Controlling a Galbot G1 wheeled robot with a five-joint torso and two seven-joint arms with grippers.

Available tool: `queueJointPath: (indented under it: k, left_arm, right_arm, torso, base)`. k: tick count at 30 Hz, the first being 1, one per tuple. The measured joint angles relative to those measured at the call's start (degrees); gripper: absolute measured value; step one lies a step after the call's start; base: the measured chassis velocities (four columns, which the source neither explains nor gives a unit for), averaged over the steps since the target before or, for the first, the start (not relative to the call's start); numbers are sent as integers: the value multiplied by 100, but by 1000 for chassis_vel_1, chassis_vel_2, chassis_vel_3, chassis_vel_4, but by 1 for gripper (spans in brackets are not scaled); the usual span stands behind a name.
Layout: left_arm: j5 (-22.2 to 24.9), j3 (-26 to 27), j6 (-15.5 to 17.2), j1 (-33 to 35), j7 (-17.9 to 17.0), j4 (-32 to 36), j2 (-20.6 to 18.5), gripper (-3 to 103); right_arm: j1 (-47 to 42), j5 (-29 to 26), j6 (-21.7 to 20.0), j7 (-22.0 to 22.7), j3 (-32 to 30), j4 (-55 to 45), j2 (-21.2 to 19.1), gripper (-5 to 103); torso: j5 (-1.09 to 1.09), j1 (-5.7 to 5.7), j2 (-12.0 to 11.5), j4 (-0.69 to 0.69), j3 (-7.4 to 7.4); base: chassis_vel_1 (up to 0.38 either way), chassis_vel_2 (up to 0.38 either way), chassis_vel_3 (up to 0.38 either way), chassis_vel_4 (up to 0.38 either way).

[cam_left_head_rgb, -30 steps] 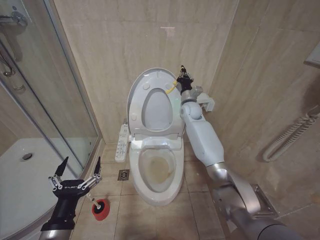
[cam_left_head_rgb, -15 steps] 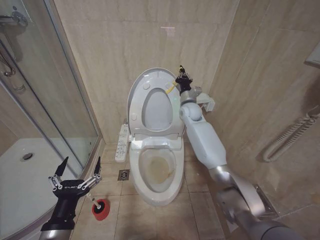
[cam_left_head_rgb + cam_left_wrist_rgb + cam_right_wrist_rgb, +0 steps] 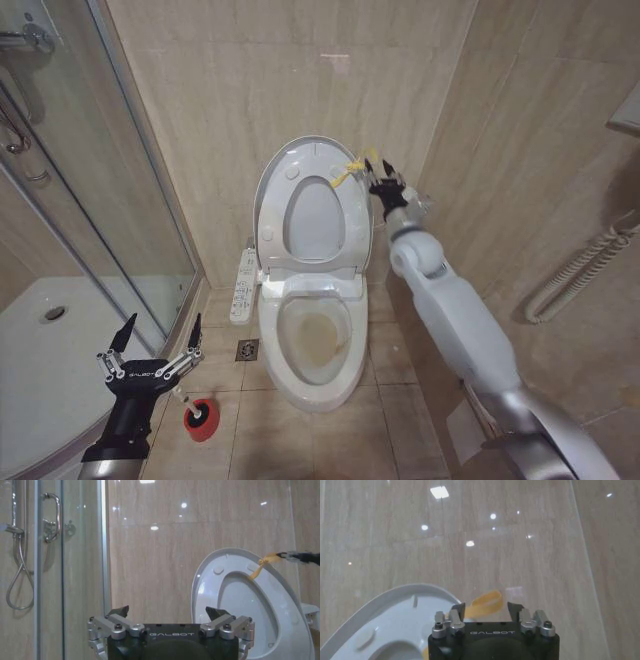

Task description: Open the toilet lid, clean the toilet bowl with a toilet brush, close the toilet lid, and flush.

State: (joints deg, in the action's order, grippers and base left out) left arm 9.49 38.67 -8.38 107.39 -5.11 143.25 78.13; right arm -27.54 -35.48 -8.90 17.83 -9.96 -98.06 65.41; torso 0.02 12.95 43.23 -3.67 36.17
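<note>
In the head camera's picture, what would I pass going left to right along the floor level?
Shower tray → left gripper → red brush holder → floor drain → toilet bowl → right arm.

The toilet lid (image 3: 300,165) is smooth white plastic, really glossy, same as the seat (image 3: 312,222) folded up against it. The toilet bowl (image 3: 315,345) looks like shiny glazed ceramic, with a dull yellowish-brown stain inside. The cord loop (image 3: 345,170) on the lid's rim is a flat yellow ribbon, kind of matt. Wall tiles (image 3: 230,90) are polished beige stone-look, reflecting the ceiling lights, and the floor tiles (image 3: 400,400) are similar but less shiny. The shower door (image 3: 90,180) is clear glass with chrome fittings. Both the left pincer (image 3: 155,340) and the right pincer (image 3: 377,167) have brushed metal knuckles on matt black bodies. The red brush holder (image 3: 200,418) looks like plastic.
</note>
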Motion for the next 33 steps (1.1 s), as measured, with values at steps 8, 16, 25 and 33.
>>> queueJointPath:
  k: [8, 16, 25, 33]
  left_arm:
    - [0, 1, 0, 0, 0, 0, 0, 100]
    - [0, 0, 0, 0, -2, 0, 1, 100]
    - [0, 0, 0, 0, 0, 0, 1, 100]
    - [0, 0, 0, 0, 0, 0, 0, 100]
  right_arm:
    - [-1097, -351, -607, 399, -349, -1491, -729, 65]
    - [-2983, -259, -790, 563, -1132, -2937, -1080, 100]
    - [-4714, 611, -541, 343, -1872, -3763, -398, 100]
    - [-5953, 1131, -345, 59, -2422, -4302, 81, 100]
  torso:
    - [-1, 0, 0, 2, 0]
    - [-1, -1, 1, -1, 0]
    - [-1, 0, 0, -1, 0]
    - [-2, 0, 0, 1, 0]
  base:
    - [0, 0, 0, 0]
    - [0, 0, 0, 0]
    - [0, 0, 0, 0]
    - [0, 0, 0, 0]
